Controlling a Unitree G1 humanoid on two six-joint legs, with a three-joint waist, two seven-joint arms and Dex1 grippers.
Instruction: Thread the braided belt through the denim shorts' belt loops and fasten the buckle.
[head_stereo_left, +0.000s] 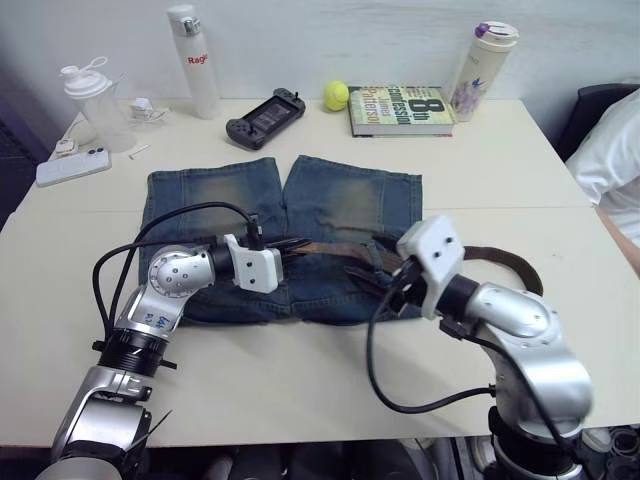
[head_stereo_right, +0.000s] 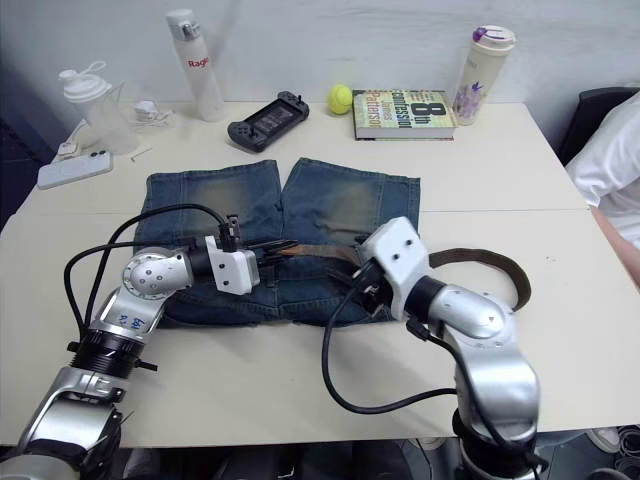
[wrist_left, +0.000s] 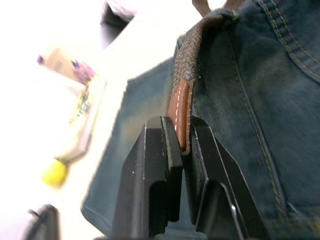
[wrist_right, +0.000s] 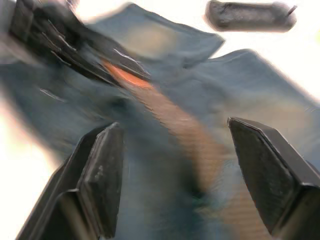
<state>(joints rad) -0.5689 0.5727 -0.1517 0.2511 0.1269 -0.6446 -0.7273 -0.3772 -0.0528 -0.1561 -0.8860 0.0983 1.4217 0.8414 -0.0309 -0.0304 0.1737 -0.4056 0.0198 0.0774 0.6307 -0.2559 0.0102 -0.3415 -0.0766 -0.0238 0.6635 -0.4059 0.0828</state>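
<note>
Denim shorts blue, with faded yellowish-tan patches on both legs and tan stitching. Braided belt dark brown weave; its tip is orange-tan leather with white stitches. Gripper fingers black. Table cream. Tennis ball yellow-green. Tall bottle white with red lettering. Tumbler cream with purple floral print. Book olive with white lettering. Game controller black. Phone white.

Silver jointed arms, white wrist housings, black cables, black fingers
</note>
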